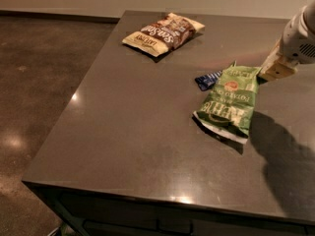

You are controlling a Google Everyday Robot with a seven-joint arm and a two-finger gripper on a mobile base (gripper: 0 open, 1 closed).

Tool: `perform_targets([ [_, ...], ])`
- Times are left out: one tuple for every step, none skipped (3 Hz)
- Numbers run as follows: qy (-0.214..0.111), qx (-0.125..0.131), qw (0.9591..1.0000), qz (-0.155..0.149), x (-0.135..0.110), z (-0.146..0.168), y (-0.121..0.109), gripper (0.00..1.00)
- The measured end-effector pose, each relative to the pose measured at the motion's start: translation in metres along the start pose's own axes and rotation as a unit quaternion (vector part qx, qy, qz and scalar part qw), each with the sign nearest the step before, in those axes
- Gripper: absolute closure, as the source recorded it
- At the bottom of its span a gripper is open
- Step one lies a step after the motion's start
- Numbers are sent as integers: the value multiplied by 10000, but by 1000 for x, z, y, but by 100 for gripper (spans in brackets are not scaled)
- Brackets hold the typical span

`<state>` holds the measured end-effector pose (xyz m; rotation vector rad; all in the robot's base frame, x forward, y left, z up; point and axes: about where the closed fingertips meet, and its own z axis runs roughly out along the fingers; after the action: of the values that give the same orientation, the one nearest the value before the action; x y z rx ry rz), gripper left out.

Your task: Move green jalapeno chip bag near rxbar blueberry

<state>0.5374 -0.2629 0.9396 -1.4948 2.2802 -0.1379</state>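
Gripper [275, 72] at green chip bag's [229, 102] top right corner, grip impossible to tell.
Bag's long axis running down-left from gripper; blue bar [207, 79] just beside its upper left edge.

Green chip bag [229, 102] tilted, touching blue rxbar [206, 78], tool [273, 73] at bag's corner

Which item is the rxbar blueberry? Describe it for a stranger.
On the dark table, look right of centre to the green jalapeno chip bag, with the gripper at its far corner. The rxbar blueberry peeks out at that bag's upper left edge. It is small, flat and navy blue, unlike the big green bag and the cream-and-brown chip bag.
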Motion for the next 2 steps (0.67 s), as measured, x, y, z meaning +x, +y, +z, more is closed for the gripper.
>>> perform_targets([
  [-114, -93, 9999, -50, -10, 10, 6, 24],
  [-138, -112, 9998, -66, -12, 12, 8, 2],
])
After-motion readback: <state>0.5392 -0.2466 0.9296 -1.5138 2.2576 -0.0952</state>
